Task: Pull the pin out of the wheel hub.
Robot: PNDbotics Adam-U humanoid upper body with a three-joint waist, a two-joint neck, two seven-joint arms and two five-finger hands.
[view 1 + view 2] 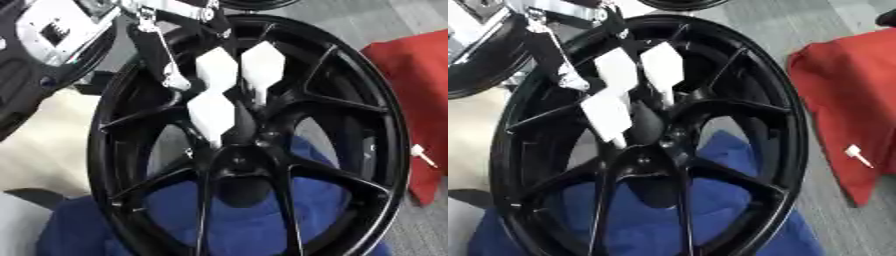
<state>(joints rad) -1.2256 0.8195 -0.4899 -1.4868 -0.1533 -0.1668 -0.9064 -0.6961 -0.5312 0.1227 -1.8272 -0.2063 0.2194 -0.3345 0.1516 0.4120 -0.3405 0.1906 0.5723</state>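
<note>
1. Reaching in from the upper left, the left hand (229, 85) sets its dark fingertips (213, 114) by a white-headed pin, up and left of the wheel hub (249, 137) centre.
2. Whether they pinch the pin I cannot tell; extraction looks unfinished.
3. A small white piece (857, 154) lies on the red cloth (846, 95).

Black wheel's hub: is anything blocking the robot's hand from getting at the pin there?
Nothing visible does. The black-and-white left hand sits up and left of the centre of the glossy black spoked wheel, reaching in from the upper left. The pin's white head is in plain view by its fingers.
</note>
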